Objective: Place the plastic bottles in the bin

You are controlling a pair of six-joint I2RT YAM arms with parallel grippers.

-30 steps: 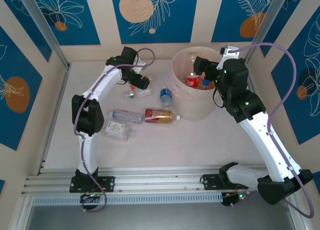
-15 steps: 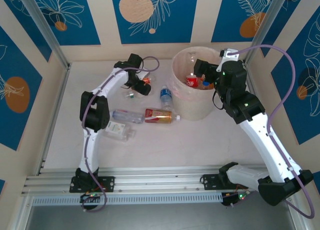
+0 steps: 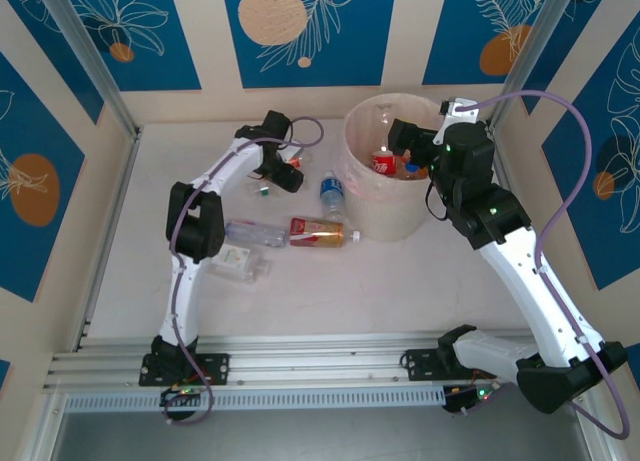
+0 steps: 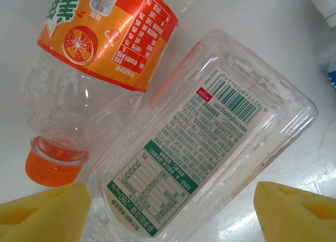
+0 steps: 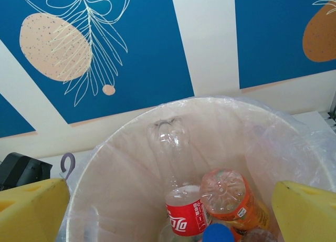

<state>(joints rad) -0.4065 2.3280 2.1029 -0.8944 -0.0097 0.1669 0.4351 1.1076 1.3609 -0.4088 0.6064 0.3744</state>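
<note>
Under the left hand (image 4: 168,216) two of the plastic bottles lie on the white counter (image 4: 252,21). One is an orange-labelled bottle (image 4: 105,37), clear and dented, with an orange cap (image 4: 52,168); its label shows an orange slice, Chinese characters and a small table of figures. Touching it lies a flattened clear bottle (image 4: 210,137), whose white label carries a barcode, green-edged fine print and what seems to read 280mg/kg. The left hand is released: its yellow fingertips (image 4: 42,213) stand apart on either side of the flattened bottle's lower end, with the orange cap just beside the left one. Nearer on the counter lie a blue-labelled bottle (image 3: 332,194) close to the bin (image 3: 352,176), a red-and-brown bottle (image 3: 322,231), a clear bottle (image 3: 252,231) and another flat one (image 3: 240,263). The right hand (image 5: 168,213) hangs over the cream-white, bag-lined bin, spread wide and grasping nothing. Inside are a red-labelled bottle (image 5: 185,218) with white script, an orange bottle (image 5: 228,195) seen base-on, a blue cap (image 5: 218,234) and a bare clear bottle (image 5: 170,142) against the far wall.
</note>
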